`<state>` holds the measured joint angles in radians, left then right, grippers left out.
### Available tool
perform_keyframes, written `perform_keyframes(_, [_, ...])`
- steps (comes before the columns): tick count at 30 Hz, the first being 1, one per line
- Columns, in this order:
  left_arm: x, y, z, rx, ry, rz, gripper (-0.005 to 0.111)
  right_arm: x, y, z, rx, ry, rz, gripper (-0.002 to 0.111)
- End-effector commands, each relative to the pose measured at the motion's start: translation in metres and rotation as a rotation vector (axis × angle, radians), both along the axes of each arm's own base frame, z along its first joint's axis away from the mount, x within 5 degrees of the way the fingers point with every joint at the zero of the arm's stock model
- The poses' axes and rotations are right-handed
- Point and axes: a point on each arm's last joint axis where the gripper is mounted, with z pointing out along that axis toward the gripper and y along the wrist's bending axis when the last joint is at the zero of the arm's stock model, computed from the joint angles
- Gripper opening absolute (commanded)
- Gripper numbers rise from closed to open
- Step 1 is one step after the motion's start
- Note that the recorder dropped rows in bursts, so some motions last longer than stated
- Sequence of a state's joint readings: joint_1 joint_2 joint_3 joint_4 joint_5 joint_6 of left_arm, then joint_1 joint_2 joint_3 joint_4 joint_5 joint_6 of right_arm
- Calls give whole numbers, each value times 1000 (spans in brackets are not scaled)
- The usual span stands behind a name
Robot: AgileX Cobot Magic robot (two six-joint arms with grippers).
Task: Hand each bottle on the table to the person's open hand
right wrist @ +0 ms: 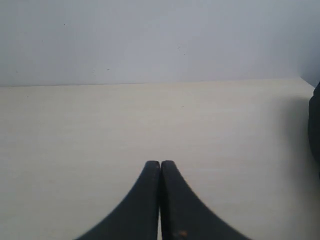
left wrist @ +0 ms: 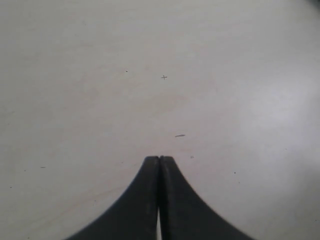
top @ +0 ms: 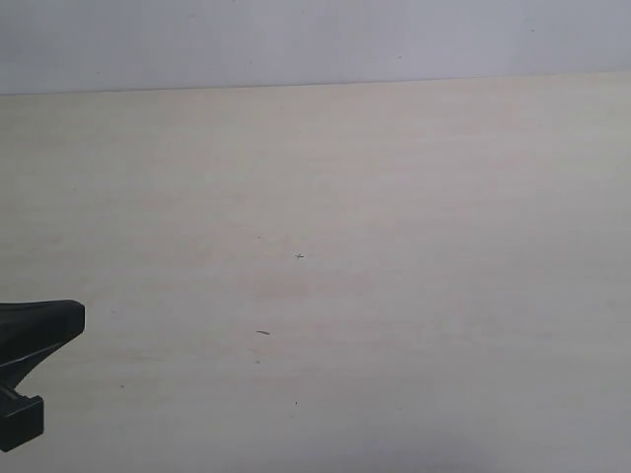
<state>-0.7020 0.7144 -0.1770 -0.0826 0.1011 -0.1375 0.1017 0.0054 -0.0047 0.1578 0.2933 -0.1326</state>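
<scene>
No bottles show in any view, and the person's open hand is out of view too. The pale beige table [top: 394, 246] fills the exterior view, marked only by a few tiny dark specks. My left gripper [top: 77, 317] pokes in at the left edge, well above the tabletop. In the left wrist view the left gripper [left wrist: 160, 158] is shut, its black fingers pressed together with nothing between them, above bare table [left wrist: 75, 75]. My right gripper [right wrist: 160, 162] is also shut and empty, pointing across the table [right wrist: 75, 125] toward the far edge. It does not appear in the exterior view.
A plain pale wall [top: 296, 39] rises behind the table's far edge. The right wrist view shows that wall [right wrist: 150, 40] and a dark shape [right wrist: 315, 130] cut off by the picture's edge; what it is cannot be told.
</scene>
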Motion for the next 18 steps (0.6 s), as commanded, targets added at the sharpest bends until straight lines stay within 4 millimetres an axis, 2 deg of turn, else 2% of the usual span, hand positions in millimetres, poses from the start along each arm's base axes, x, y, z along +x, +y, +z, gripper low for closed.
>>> perform_keyframes(1, [0,0,1,-10,-9,2,0,0,0,-1,5,-3,-9,0])
perform_keyframes(12, [0,1,1,-10,-9,7,0,0,0,-1,5,-3,-9,0])
perform_keyframes(18, [8,11,1,-6,-13,105,0,0,0,-1,5,-3,-9,0])
